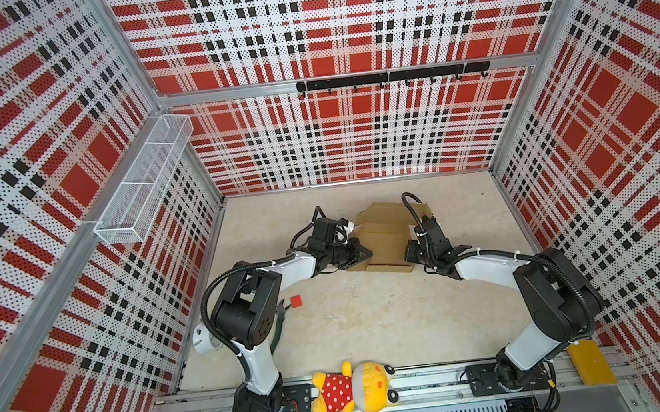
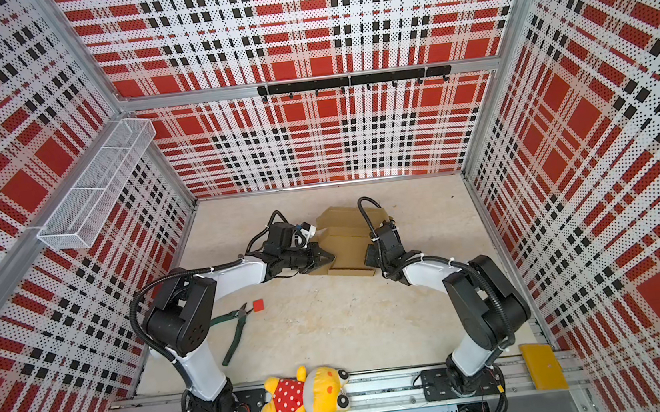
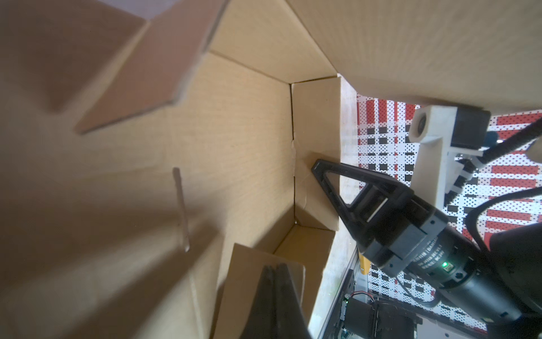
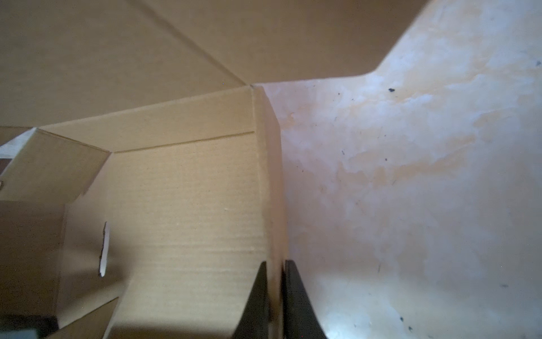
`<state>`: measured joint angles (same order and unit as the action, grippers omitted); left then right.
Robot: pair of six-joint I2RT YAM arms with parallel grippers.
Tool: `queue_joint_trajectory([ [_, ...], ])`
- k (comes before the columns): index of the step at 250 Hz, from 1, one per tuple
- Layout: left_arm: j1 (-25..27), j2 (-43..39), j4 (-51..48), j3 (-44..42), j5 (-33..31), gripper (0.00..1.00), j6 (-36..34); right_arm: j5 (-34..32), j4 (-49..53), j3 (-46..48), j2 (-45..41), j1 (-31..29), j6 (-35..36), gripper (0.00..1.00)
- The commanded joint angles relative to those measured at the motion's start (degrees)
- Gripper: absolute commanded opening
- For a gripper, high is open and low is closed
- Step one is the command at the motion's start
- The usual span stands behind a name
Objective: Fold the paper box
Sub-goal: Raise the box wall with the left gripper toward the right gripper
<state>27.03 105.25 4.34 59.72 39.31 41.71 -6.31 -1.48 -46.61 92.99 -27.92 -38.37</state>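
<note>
near rail: plush toy (image 1: 353, 388) | left gripper (image 3: 275, 266): fingers pressed together at paper box (image 1: 383, 235) left edge | right gripper (image 4: 276, 262): clamped on paper box right wall | paper box: partly folded, on table (image 1: 373, 319), far middle, between grippers

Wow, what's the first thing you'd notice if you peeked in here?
Probably the loud red, black and white plaid walls all around. Next, at the far middle of the table, the right gripper pinches a side wall of the brown paper box while the shut left gripper sits at its opposite side. A yellow plush toy in a red polka-dot outfit lies on the front rail.
</note>
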Motion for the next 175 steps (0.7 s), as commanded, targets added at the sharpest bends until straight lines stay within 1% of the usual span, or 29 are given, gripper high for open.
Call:
queue_joint_trajectory([
  [1, 0.7, 0.9, 1.3, 0.5, 0.4, 0.0, -1.1, -0.6, -3.9, -0.1, -1.3, -0.7, 0.3, 0.12],
  [76, 1.3, 0.2, 0.0, 0.6, 0.1, 0.0, -2.5, -2.0, -3.9, 0.2, -1.8, -0.6, 0.4, 0.11],
  [118, 0.8, -1.3, -0.1, 0.1, 0.2, 0.0, -2.5, -2.9, -3.2, 0.2, -2.4, 0.1, 1.9, 0.11],
  [151, -1.0, -6.2, -1.0, 0.5, -0.2, 0.0, -3.3, 0.4, -4.5, 1.7, -2.7, 2.2, 1.4, 0.11],
  [165, -1.7, -9.1, -1.6, 0.2, -0.4, 0.0, -4.5, 0.1, -4.1, 1.8, -3.2, 2.4, 2.7, 0.11],
  [175, -2.0, -11.2, -1.8, -0.3, -0.8, 0.03, -5.3, -0.1, -4.3, 2.2, -3.3, 2.6, 3.5, 0.11],
])
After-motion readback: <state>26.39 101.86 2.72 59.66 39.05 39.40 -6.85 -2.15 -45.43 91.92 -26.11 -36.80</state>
